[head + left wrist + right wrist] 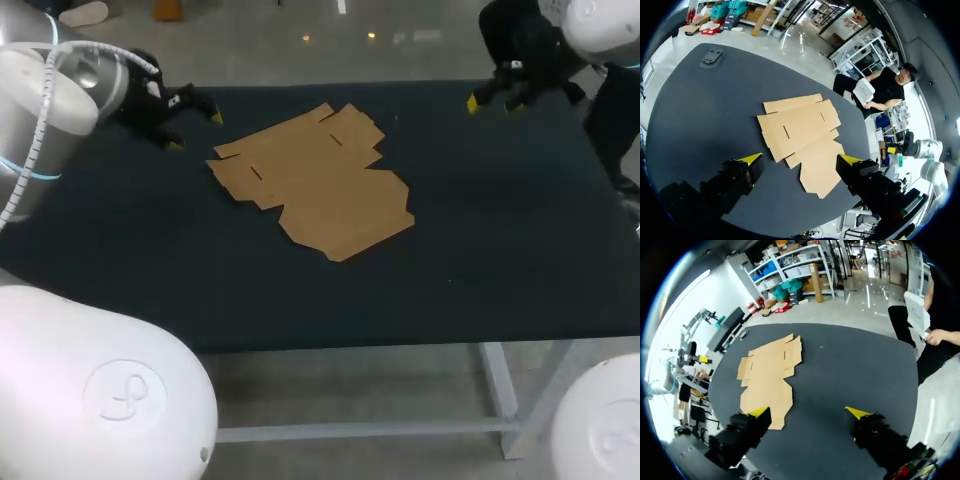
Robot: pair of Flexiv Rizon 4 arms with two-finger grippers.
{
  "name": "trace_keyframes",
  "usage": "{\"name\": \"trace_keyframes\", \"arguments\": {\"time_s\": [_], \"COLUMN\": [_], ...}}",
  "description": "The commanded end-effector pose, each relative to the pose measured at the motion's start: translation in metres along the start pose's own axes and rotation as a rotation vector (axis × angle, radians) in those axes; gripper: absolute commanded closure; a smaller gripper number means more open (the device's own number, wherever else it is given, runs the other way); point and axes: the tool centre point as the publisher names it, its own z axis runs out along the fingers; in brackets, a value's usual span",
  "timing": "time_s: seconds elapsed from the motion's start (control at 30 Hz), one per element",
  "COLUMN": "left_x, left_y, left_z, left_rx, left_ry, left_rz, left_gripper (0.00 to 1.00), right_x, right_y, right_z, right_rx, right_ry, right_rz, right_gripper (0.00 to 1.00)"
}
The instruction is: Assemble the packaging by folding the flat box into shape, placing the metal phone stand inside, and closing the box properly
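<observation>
The flat brown cardboard box [315, 180] lies unfolded in the middle of the dark table [480, 260]. My left gripper [196, 132] hovers open just left of it, nothing between its fingers. At the back right my right gripper [493, 103] is also open and empty, well apart from the cardboard. From the left wrist the cardboard [802, 135] lies ahead of the wide-open left gripper [800, 160]. A small grey object [712, 56], seemingly the metal phone stand, rests near the table's far edge. From the right wrist the cardboard [767, 377] lies ahead of the left finger of the open right gripper [809, 412].
The table's front edge [350, 345] runs across the head view, with bare dark surface [500, 220] to the right of the cardboard and in front of it. My arms' white bases [100, 400] fill the lower corners.
</observation>
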Motion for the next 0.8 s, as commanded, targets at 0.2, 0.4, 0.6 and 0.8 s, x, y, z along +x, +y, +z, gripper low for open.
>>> {"name": "trace_keyframes", "arguments": {"time_s": [0.2, 0.4, 0.6, 0.8], "left_x": [-0.011, -0.02, -0.023, -0.023], "left_y": [0.001, 0.003, 0.011, 0.011], "left_z": [0.001, 0.013, 0.021, 0.021], "left_rx": [-0.163, -0.252, -0.3, -0.3], "left_ry": [0.038, 0.03, -0.049, -0.049], "left_rz": [-0.178, -0.282, -0.351, -0.351], "left_gripper": [0.0, 0.0, 0.0, 0.0], "right_x": [-0.016, -0.016, -0.018, -0.018], "right_y": [-0.001, -0.011, -0.017, -0.017], "right_z": [0.006, 0.005, 0.012, 0.012], "right_rx": [0.154, 0.213, 0.296, 0.296], "right_ry": [0.034, 0.03, 0.032, 0.032], "right_rz": [0.205, 0.298, 0.368, 0.368], "right_gripper": [0.0, 0.0, 0.0, 0.0]}}
